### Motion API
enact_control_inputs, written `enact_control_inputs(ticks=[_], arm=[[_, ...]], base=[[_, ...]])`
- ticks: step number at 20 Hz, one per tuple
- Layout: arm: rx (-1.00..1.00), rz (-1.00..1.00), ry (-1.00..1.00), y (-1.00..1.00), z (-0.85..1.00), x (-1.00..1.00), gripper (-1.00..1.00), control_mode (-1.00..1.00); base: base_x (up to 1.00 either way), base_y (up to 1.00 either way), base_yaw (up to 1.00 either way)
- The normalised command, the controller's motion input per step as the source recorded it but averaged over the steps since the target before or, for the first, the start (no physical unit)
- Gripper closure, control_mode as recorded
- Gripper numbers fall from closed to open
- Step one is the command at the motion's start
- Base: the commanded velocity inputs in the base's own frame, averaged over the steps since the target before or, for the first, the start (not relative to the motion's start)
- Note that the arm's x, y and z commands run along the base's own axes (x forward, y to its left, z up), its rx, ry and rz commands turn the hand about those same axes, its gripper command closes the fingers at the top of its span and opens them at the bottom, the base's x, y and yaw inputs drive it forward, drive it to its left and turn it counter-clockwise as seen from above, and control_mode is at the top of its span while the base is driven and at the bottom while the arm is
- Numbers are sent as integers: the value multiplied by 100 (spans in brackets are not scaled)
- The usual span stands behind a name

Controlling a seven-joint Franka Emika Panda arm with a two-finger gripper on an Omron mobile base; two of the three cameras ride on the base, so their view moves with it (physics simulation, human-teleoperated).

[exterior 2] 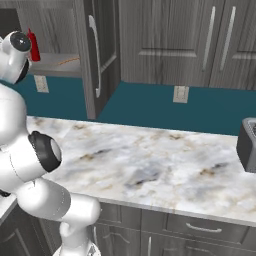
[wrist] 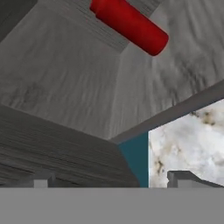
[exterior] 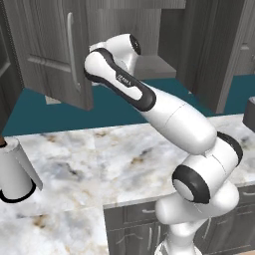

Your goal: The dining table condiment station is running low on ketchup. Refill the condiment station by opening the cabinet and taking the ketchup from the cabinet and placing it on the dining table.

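Left base view: the arm reaches toward the open cabinet (exterior: 55, 60) at 12 o'clock, above the marble counter (exterior: 99, 159). Right base view: the ketchup (exterior 2: 33, 45) stands upright on the cabinet shelf at 10 o'clock. Hand view: the gripper (wrist: 113, 179), jaws spread wide and empty, faces the bottle at 12 o'clock.

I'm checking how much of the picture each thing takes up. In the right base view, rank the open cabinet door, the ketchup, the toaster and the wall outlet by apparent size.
1. Cabinet door
2. Toaster, cut by the picture's edge
3. Ketchup and outlet: look alike, unranked.
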Motion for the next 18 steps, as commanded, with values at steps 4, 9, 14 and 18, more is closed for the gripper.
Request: enact_control_inputs(ticks=[4,9,14,18], arm=[[2,8,0,76,0,-79,-100,-100],[3,10,0,84,0,-96,-100,-100],[1,3,0,77,0,-40,-100,-100],[0,1,0,7,0,0,-100,-100]], base=[[0,0,0],[0,0,0],[0,0,0],[0,0,0]])
